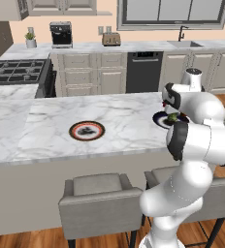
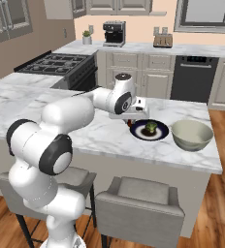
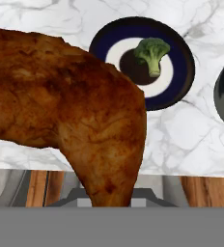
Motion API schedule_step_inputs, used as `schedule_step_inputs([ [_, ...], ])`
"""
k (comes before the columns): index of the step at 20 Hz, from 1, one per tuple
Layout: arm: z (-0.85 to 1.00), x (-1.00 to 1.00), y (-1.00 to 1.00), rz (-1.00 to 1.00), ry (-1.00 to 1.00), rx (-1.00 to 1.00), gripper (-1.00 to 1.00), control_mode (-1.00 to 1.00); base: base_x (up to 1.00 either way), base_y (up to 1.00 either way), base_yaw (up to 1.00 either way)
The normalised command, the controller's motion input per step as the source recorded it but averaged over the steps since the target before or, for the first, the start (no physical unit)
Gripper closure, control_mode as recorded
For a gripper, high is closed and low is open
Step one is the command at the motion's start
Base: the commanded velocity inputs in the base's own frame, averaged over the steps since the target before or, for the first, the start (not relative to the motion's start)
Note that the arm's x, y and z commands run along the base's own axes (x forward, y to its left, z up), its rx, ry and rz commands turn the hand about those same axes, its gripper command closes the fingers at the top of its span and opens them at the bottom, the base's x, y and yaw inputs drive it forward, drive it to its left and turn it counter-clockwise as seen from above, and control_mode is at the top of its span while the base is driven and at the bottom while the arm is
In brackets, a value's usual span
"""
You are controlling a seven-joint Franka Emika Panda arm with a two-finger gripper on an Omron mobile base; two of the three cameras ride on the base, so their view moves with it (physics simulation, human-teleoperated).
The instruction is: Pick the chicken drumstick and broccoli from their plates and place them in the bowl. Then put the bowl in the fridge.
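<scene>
Now, gripper: clenched on the chicken drumstick, fingertips hidden behind the meat in the hand view.
Drumstick: lifted above the marble counter, beside the dark plate.
Broccoli: upright at the centre of the dark plate.
Bowl: just right of that plate, holding nothing.
Red-rimmed plate: bare of food, well apart to the left.

Open marble island top between the red-rimmed plate and the dark plate: wide clear lane. Dark plate carries the broccoli, upright. Bowl sits just beside that plate, apart from it, mouth unobstructed. Chicken drumstick blocks most of hand view's near field.
</scene>
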Motion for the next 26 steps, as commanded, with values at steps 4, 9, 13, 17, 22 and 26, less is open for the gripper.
schedule_step_inputs([
  [4, 0.11, 0.0, -0.82, 0.0, 0.07, 0.0, 1.0, -1.0, 0.0, 0.0, 0.0],
  [9, 0.06, 0.01, -0.81, 0.0, 0.04, 0.02, 1.0, -1.0, 0.0, 0.0, 0.0],
  [13, 0.0, 0.15, -0.76, -0.03, 0.04, 0.01, 1.0, -1.0, 0.0, 0.0, 0.0],
  [17, -0.02, 0.38, -0.64, -0.02, 0.07, 0.05, 1.0, -1.0, 0.0, 0.0, 0.0],
  [22, -0.1, 0.46, -0.58, -0.01, 0.12, 0.08, 1.0, -1.0, 0.0, 0.0, 0.0],
  [26, -0.21, 0.48, -0.49, -0.01, 0.14, 0.09, 1.0, -1.0, 0.0, 0.0, 0.0],
])
